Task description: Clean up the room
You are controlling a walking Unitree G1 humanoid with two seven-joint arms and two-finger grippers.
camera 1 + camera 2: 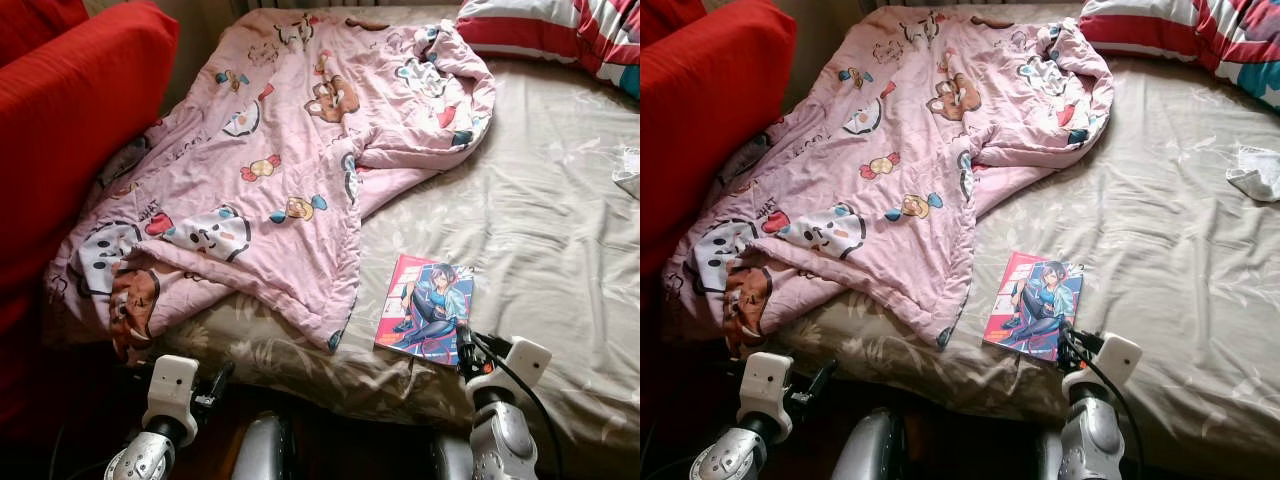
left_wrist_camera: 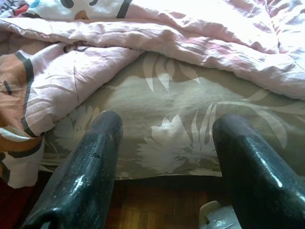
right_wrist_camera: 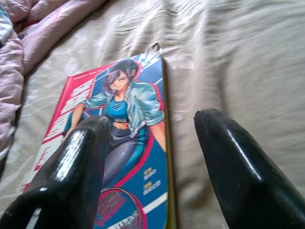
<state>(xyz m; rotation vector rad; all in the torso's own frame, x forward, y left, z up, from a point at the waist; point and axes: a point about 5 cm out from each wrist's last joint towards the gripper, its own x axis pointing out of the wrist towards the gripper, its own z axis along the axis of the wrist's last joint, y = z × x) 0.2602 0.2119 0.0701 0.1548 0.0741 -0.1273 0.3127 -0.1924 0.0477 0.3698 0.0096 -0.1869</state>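
Hovering: right tool (image 3: 152, 162) agape over glossy flat comic (image 1: 426, 308), rumpled bedsheet (image 1: 540, 220).

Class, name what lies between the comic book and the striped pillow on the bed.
Only bare beige sheet lies between the comic book and the striped pillow, as the left eye view shows.

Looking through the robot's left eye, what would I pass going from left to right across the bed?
Red cushion → pink cartoon-print blanket → comic book, with the right gripper open at its near corner → small white cloth at the right edge. The left gripper hangs open below the bed's near edge.
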